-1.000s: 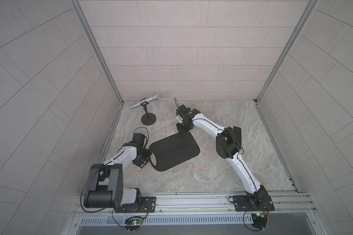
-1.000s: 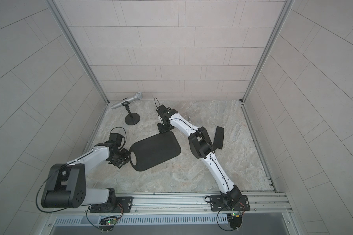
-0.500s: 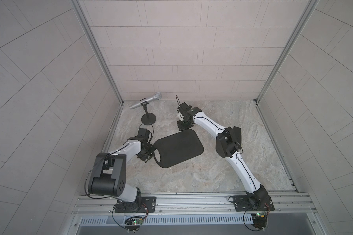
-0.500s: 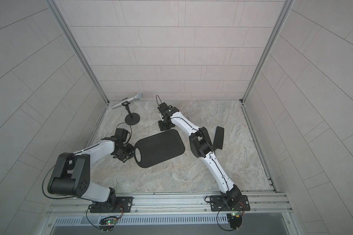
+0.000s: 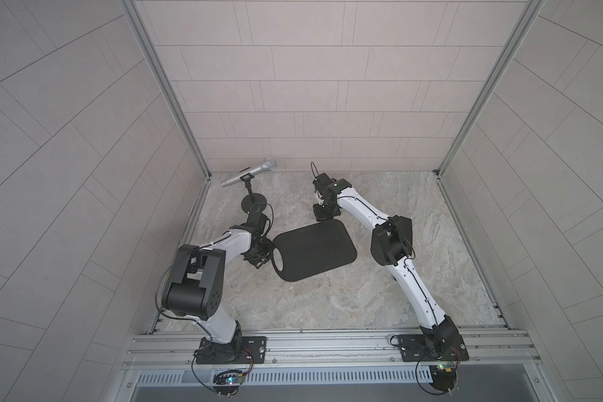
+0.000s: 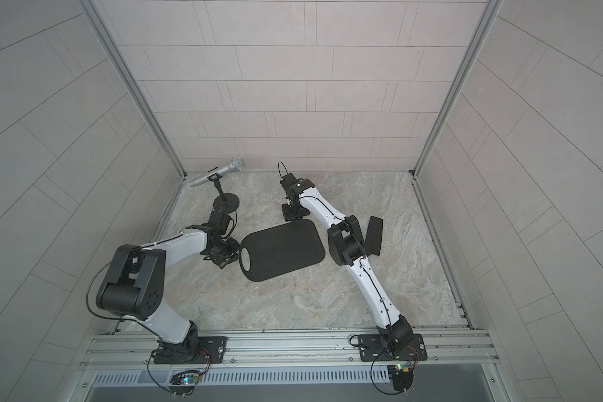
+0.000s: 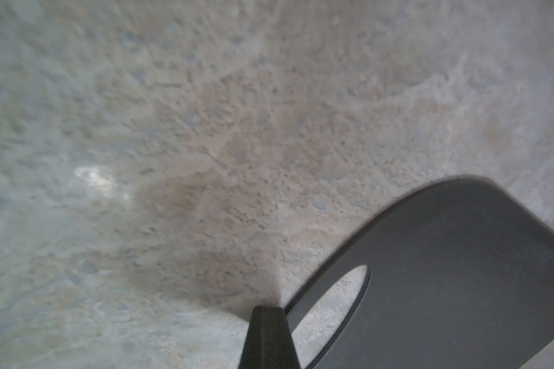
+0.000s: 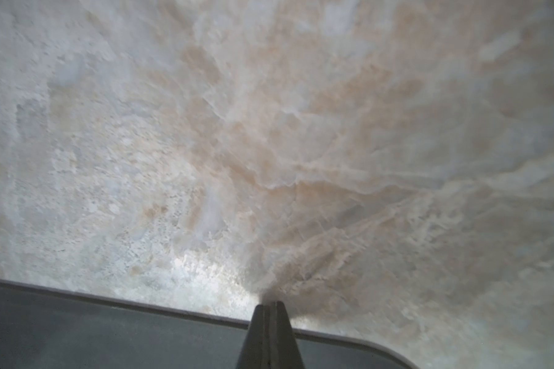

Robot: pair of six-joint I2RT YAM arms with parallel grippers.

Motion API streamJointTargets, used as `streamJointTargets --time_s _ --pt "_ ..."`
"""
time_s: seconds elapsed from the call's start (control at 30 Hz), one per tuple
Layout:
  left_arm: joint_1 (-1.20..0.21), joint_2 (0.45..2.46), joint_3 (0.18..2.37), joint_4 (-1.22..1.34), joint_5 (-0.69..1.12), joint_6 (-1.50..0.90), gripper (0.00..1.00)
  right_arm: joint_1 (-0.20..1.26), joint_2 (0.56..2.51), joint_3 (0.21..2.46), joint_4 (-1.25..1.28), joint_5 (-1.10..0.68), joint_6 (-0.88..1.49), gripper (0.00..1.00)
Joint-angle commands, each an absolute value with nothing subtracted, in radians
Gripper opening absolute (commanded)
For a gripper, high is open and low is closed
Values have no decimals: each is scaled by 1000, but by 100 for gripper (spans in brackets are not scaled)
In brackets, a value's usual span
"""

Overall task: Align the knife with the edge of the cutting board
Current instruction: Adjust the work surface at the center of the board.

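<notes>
Both closed, left gripper (image 7: 267, 314) and right gripper (image 8: 271, 306) sit beside the cutting board (image 5: 315, 250) on marbled tabletop (image 5: 328, 302) within tiled walls (image 5: 293, 87).

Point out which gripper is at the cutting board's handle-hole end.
The left gripper, shut beside the oval hole of the cutting board. The right gripper sits at a long edge near the holeless end.

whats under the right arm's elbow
A flat black piece, likely the knife, lies on the table past the elbow in a top view. The elbow covers its other end, so handle and full length cannot be seen.
</notes>
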State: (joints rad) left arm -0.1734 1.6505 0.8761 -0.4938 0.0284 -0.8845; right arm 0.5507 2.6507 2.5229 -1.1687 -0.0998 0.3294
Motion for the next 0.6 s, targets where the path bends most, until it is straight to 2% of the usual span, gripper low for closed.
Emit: streamJointTargets --time_s 0.0,0.17,0.57 --pt "-197 1734 867 -523 39 -882 0 539 2618 2401 -1247 -41 343 0" --pt "-221 1782 927 -535 38 -872 0 514 2502 2221 -1164 -35 361 0" --pt "-273 1851 1010 -549 34 -876 0 453 2439 2096 -1121 -20 357 0"
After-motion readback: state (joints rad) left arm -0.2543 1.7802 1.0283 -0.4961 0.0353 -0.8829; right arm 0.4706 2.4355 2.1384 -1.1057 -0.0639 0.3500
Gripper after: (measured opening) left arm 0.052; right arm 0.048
